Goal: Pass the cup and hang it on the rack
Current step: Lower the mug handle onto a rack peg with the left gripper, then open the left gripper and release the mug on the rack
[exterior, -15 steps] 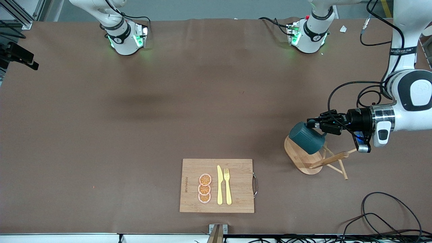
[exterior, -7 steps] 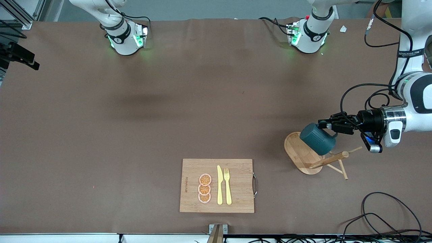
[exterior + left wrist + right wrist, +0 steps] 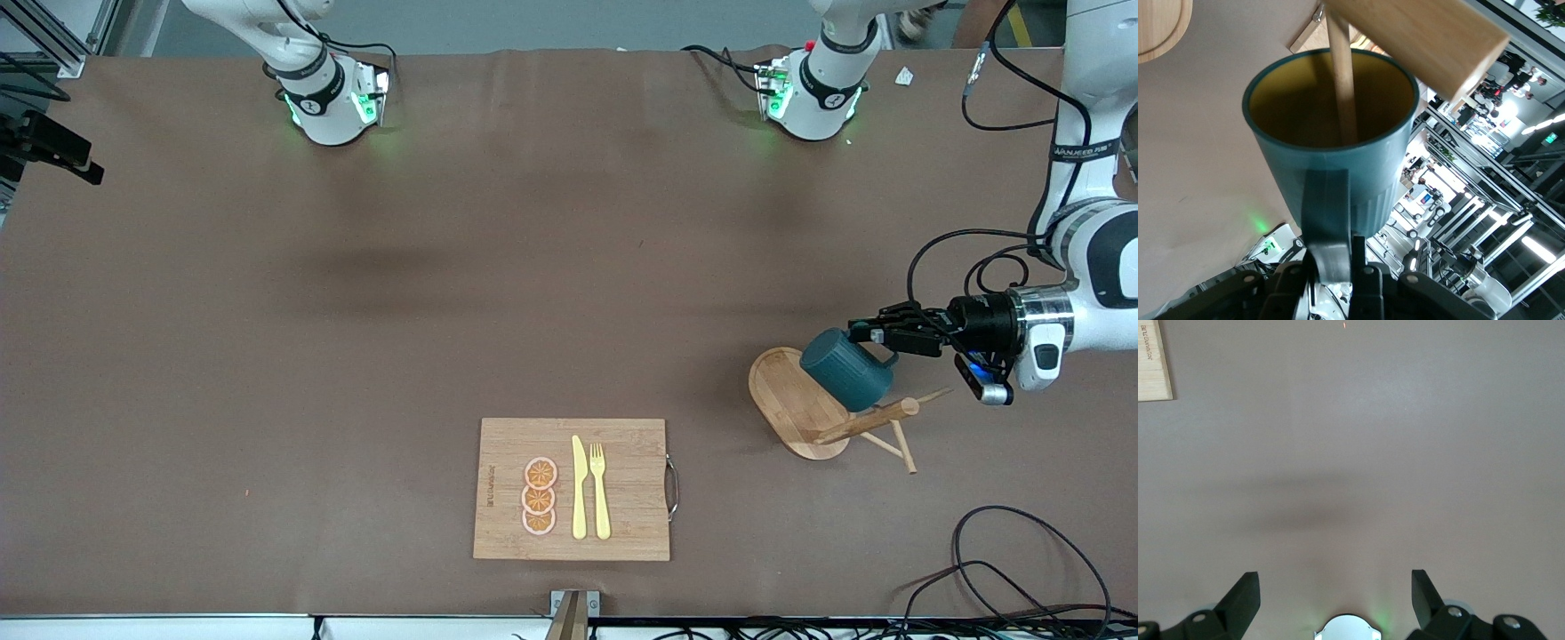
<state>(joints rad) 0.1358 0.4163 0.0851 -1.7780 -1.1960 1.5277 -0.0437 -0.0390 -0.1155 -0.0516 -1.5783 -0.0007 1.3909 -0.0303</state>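
Left pincer (image 3: 876, 336) is clamping the cup (image 3: 845, 368) by its handle over the rack (image 3: 822, 413); a peg (image 3: 1343, 80) is hiding inside the cup mouth. Right pincer (image 3: 1335, 590), mostly cut off, is gaping over bare bench (image 3: 1405, 440).

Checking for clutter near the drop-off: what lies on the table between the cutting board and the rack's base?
Nothing: in the front view, only bare brown table separates the cutting board from the rack.

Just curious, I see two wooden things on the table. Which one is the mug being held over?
The rack, the oval-based one with a post and pegs, toward the left arm's end. The left gripper holds the cup over it; the flat board carries cutlery.
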